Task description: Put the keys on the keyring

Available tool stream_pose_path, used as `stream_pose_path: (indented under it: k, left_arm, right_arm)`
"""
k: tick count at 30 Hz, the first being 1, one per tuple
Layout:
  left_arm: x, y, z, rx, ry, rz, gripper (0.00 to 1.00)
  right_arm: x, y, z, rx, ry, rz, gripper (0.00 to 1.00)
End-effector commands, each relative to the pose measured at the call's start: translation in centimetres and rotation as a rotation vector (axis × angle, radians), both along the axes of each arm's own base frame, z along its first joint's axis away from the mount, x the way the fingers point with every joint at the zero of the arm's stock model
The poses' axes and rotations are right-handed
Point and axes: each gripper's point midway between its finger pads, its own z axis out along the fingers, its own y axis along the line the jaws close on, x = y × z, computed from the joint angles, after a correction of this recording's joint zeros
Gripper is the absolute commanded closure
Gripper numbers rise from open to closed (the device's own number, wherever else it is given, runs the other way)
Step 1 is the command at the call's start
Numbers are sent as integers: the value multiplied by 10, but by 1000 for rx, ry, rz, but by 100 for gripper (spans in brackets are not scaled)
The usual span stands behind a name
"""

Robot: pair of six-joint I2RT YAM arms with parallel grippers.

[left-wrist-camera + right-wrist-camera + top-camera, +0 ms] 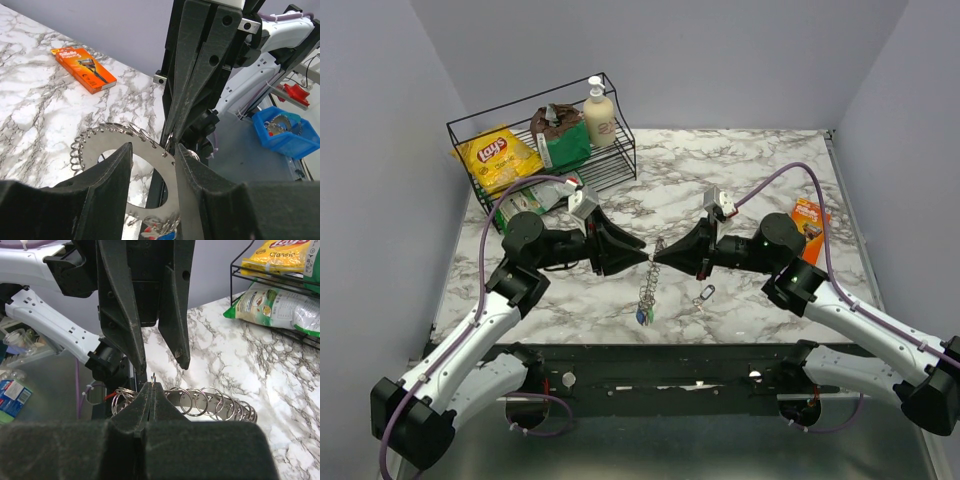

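above the desk point(740, 170) centre, the right claw point(152, 385) pinches the keyring point(142, 146), the left claw point(152, 150) is spread; some keys point(644, 316) seem already hung, one loose key point(704, 295) is left.

The left gripper point(642, 253) and right gripper point(657, 256) met tip to tip above the middle of the table point(740, 165). The keyring point(651, 278) hung below them, so we saw no way through there. A small metal piece point(704, 295) lay near it. The wire rack point(605, 165) filled the far-left corner, and the razor box point(809, 218) lay near the right edge. We found bare marble at far centre.
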Motion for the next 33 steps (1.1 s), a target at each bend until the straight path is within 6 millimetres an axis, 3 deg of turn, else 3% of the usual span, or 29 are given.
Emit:
stream_pose_path:
  k: [1, 33]
  left_arm:
    - [-4, -2, -4, 5, 6, -33, 52]
    - [-16, -13, -7, 5, 8, -101, 62]
  right_arm:
    - [-6, -2, 16, 52, -48, 13, 99]
    - [-3, -5, 18, 62, -52, -17, 99]
